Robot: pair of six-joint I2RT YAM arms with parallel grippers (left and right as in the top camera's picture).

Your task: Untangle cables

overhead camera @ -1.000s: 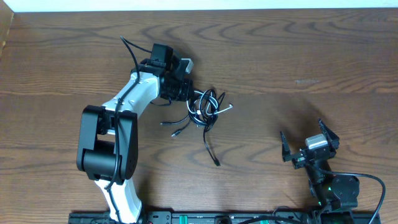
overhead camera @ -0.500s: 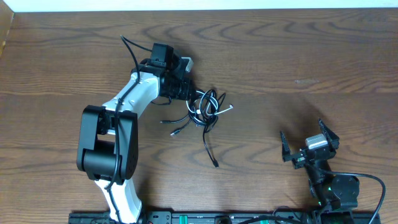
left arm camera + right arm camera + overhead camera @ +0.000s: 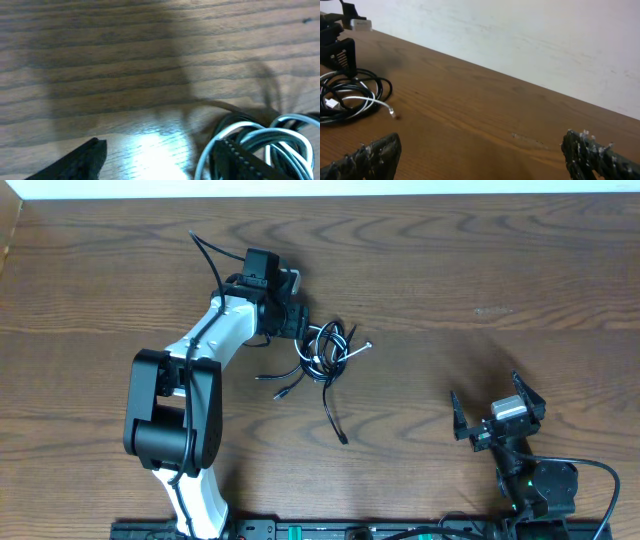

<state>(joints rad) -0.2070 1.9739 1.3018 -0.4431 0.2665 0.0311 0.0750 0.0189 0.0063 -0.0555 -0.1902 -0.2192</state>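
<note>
Two small shifts for you: the cable bundle (image 3: 325,355) has slid slightly left and far with your left gripper (image 3: 159,148), fingers spread (one against the loops). Nothing looks untangled yet; the right gripper (image 3: 497,418) sits splayed, near right.

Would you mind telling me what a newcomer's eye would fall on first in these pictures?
A tangle of black and white cables stands out at the middle of the dark wooden table. The white left arm reaches it, the left gripper open at its edge. The right gripper hangs open at the near right, well apart.
</note>
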